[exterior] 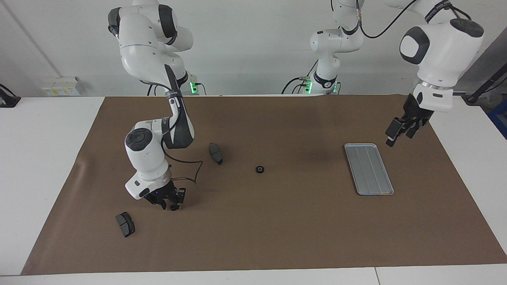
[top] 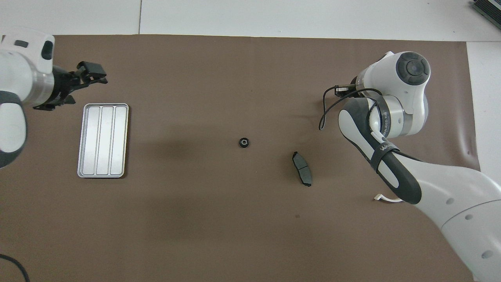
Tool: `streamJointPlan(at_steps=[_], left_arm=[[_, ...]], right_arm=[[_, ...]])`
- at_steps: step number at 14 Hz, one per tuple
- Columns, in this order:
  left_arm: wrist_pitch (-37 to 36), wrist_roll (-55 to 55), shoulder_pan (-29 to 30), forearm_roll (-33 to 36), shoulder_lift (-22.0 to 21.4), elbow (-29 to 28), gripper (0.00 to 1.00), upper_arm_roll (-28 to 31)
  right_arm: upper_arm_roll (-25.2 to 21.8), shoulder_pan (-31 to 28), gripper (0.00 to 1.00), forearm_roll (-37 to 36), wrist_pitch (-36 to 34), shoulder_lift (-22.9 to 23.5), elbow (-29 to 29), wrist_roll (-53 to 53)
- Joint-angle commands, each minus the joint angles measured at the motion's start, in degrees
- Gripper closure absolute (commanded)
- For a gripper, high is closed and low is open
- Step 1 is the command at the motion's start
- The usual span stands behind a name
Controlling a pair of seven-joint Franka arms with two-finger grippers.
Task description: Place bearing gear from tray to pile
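The bearing gear [exterior: 259,169], a small black ring, lies on the brown mat between the tray and the brake pads; it also shows in the overhead view [top: 244,142]. The silver ridged tray [exterior: 368,168] [top: 103,140] holds nothing. One dark brake pad [exterior: 216,153] [top: 302,174] lies beside the gear toward the right arm's end. A second pad [exterior: 125,224] lies farther from the robots. A white bracket's edge [top: 385,199] peeks from under the right arm. My left gripper [exterior: 401,134] [top: 96,73] is open and empty, in the air beside the tray. My right gripper [exterior: 169,206] is open and empty, low over the mat near the second pad.
The brown mat [exterior: 277,237] covers most of the white table. The right arm's bent elbow [exterior: 180,130] hangs over the mat near the first pad. A loose black cable [exterior: 194,170] loops from that arm.
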Motion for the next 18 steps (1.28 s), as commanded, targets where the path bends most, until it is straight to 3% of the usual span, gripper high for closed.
streamJointPlan(at_steps=[1, 4, 6, 9, 15, 18], left_arm=[[-7.2, 4.6, 0.8, 0.9, -3.7, -1.0, 0.0, -0.9], [-14.4, 5.0, 0.1, 0.9, -5.6, -1.1, 0.0, -1.0], [-14.7, 5.2, 0.0, 0.9, -5.7, -1.5, 0.0, -1.2], [-14.9, 11.5, -0.1, 0.9, -6.0, -1.7, 0.0, -1.3], [-20.7, 11.0, -0.3, 3.6, -7.6, -1.1, 0.0, -4.7], [-20.2, 11.1, -0.1, 3.9, -8.6, -1.3, 0.0, -5.3]], right_arm=[[0.5, 0.4, 0.0, 1.3, -0.1, -1.9, -0.5, -0.7], [0.6, 5.1, 0.0, 1.2, -4.6, -5.6, -0.1, 2.4], [0.5, 9.6, 0.0, 0.6, -6.9, -6.3, 1.0, 7.7], [0.6, 14.9, 0.0, 1.1, -7.0, -6.5, 1.5, 14.2], [0.9, 24.8, 0.0, 1.3, -5.6, -4.2, 0.9, 22.3], [0.9, 27.8, 0.0, 1.1, -1.8, -2.8, -1.9, 24.9]])
